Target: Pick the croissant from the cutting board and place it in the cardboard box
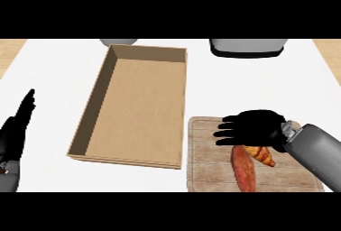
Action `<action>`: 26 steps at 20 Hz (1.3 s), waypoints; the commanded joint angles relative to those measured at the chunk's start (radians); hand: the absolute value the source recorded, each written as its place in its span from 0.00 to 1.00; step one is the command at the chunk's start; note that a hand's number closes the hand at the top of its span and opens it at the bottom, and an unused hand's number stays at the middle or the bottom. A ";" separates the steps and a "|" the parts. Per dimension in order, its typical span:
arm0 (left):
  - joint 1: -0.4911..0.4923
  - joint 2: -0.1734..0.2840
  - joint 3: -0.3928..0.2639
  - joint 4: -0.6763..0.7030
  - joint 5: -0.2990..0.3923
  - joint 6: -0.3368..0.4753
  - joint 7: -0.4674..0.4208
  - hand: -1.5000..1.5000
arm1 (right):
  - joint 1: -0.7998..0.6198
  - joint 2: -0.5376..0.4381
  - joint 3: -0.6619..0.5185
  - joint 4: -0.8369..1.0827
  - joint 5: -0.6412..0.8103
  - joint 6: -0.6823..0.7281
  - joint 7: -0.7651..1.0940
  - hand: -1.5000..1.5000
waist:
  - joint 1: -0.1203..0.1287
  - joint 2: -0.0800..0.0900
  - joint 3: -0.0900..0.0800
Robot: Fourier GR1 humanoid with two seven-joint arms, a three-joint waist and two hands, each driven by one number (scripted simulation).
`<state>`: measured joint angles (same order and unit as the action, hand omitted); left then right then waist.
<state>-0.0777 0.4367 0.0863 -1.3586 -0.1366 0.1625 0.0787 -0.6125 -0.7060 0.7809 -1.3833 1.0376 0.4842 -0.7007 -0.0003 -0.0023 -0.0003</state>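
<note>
A golden-brown croissant (261,155) lies on the wooden cutting board (209,173) at the lower right, partly hidden under my right hand. My right hand (251,127) hovers just over the croissant's upper end, fingers pointing left and slightly bent, not closed round it. A long reddish sausage-like item (244,174) lies on the board beside the croissant. The cardboard box (136,103) stands open and bare inside, left of the board. My left hand (17,127) rests open at the left edge, fingers up.
A grey appliance (248,47) sits at the back right and a grey round object (119,42) at the back behind the box. The white counter (246,85) stretches between box and appliance.
</note>
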 commanded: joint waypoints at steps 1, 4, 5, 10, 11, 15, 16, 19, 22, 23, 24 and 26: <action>-0.061 0.005 0.017 0.053 -0.016 -0.010 0.011 0.50 | -0.003 0.000 -0.011 -0.037 0.016 0.121 -0.059 0.00 | -0.002 0.002 0.000; -0.010 -0.021 0.003 0.009 -0.027 -0.004 -0.002 0.50 | 0.017 0.024 0.032 -0.075 0.083 0.140 0.039 0.00 | 0.003 0.001 0.000; 0.049 0.007 0.051 0.043 0.018 -0.048 -0.089 0.50 | 0.022 -0.007 0.009 -0.097 0.080 0.140 0.040 0.00 | 0.004 0.001 0.000; -0.009 -0.020 0.022 0.009 -0.038 -0.014 -0.012 0.50 | 0.061 0.070 0.014 0.108 0.154 0.010 0.069 0.00 | 0.011 0.005 0.000; 0.056 -0.023 0.029 -0.030 -0.029 -0.030 -0.029 0.50 | 0.066 0.068 0.023 0.026 0.185 0.058 0.078 0.00 | 0.009 0.002 0.000; -0.027 -0.076 0.008 0.016 -0.073 0.010 0.007 0.50 | 0.097 0.138 -0.017 0.051 0.220 -0.017 0.071 1.00 | 0.003 0.003 0.000; 0.046 -0.094 -0.014 -0.045 -0.078 0.022 -0.016 0.50 | 0.111 0.111 -0.027 0.119 0.216 -0.188 0.031 1.00 | 0.012 0.004 0.001; -0.042 -0.057 0.024 0.012 -0.062 -0.018 0.013 0.50 | 0.122 0.188 -0.037 0.132 0.258 -0.231 0.046 1.00 | 0.006 0.004 0.001; -0.062 -0.035 0.037 0.013 -0.072 -0.024 0.036 0.50 | 0.135 0.154 -0.088 0.216 0.274 -0.396 -0.020 1.00 | 0.008 0.006 0.001; -0.017 -0.053 0.050 0.057 -0.059 -0.031 -0.064 0.50 | 0.113 0.216 -0.095 0.133 0.274 -0.292 0.004 1.00 | 0.005 0.003 0.000; -0.044 -0.021 0.071 0.071 -0.038 -0.054 -0.043 0.50 | 0.072 0.203 -0.190 0.202 0.184 -0.297 -0.010 1.00 | 0.009 0.006 0.000; -0.039 -0.070 0.017 0.010 -0.061 -0.028 -0.003 0.50 | 0.010 0.278 -0.309 0.276 0.068 -0.226 0.039 1.00 | 0.030 0.012 0.002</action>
<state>-0.1138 0.3904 0.1251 -1.3292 -0.1911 0.1309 0.0619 -0.5420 -0.5049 0.6103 -1.2279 1.2002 0.2345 -0.7065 0.0121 -0.0077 -0.0071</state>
